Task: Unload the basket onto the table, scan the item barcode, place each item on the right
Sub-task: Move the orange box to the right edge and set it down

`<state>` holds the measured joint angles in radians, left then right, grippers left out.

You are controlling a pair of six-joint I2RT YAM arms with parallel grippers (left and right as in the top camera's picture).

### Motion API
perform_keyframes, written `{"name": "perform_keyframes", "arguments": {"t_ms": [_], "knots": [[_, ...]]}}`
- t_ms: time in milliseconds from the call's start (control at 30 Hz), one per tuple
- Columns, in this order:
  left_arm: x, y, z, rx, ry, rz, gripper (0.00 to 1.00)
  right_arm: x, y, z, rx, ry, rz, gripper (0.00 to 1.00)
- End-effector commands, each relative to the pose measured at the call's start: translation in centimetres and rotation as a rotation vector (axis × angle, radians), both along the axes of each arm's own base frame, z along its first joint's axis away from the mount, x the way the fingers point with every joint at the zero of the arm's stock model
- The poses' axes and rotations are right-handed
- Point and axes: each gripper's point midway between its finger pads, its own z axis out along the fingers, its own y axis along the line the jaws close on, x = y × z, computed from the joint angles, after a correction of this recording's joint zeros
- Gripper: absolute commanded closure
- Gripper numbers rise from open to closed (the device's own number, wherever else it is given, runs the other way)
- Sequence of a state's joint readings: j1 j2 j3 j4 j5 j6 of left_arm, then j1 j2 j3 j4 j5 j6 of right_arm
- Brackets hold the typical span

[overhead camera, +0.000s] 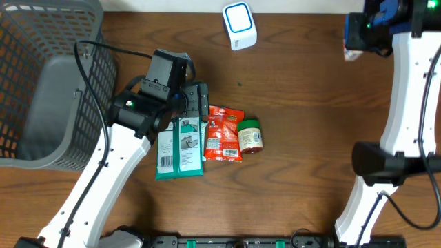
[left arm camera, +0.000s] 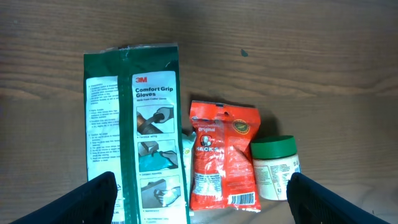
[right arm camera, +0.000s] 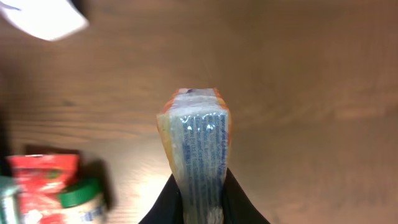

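- Pinching a crinkly clear-wrapped packet (right arm camera: 198,137) with orange edges, your right gripper (right arm camera: 199,202) is clamped tight, far right of the table (overhead camera: 303,103).
- Your left gripper (left arm camera: 204,199) gapes wide, holding nothing, over a flat gloves pack (left arm camera: 146,124), red snack bag (left arm camera: 222,155) and round green-lidded jar (left arm camera: 275,168).

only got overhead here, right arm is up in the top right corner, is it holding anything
Observer: Yes, the right gripper is shut on a slim clear-wrapped packet with orange edges.
Operator: barcode facing that wrist camera
Observer: Cannot tell; only blurred blue print shows on it.
Operator: what does left wrist see
Observer: The open left gripper looks down on a green pack printed 3M Comfort Grip Gloves.
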<state>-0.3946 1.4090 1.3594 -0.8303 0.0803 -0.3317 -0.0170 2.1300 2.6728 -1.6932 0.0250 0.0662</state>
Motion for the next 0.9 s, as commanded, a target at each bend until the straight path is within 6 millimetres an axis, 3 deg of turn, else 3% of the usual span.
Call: {"name": "perform_keyframes", "arguments": {"t_ms": [0,100,133,267,433,667,700,800,867], "knots": [[0.2,-0.1,0.5,0.003,-0.015,-0.015,0.13,-1.2,-5.4,-5.5,-0.039,0.188,-0.185,0.99],[0.2,-0.1,0.5,0.003,-0.015,-0.014,0.13,-3.2,-9.5,-8.7,-0.125,0.314,-0.314,0.99],[0.2,-0.1,0.5,0.003,-0.015,-0.015,0.12,-4.3,-12.0,-10.7,-0.19,0.371,-0.406,0.99],[0.2,-0.1,0.5,0.003,-0.015,-0.014,0.13,-5.7,-15.8,-14.2,-0.267,0.417,-0.543,0.99],[0.2,-0.1,0.5,0.003,-0.015,-0.015,0.13,-6.4,-18.4,-18.6,-0.273,0.425,-0.609,0.99],[0.2,-0.1,0.5,0.003,-0.015,-0.015,0.13,-6.4,-19.6,-22.9,-0.265,0.39,-0.641,0.98],[0.2,-0.1,0.5,0.003,-0.015,-0.015,0.13,-6.4,-19.6,-23.4,-0.263,0.388,-0.643,0.94],[0.2,-0.1,0.5,0.003,-0.015,-0.015,0.12,-6.7,-19.5,-24.4,-0.259,0.392,-0.643,0.53],[0.2,-0.1,0.5,0.003,-0.015,-0.015,0.13,-6.7,-19.5,-24.5,-0.259,0.392,-0.642,0.41]]}}
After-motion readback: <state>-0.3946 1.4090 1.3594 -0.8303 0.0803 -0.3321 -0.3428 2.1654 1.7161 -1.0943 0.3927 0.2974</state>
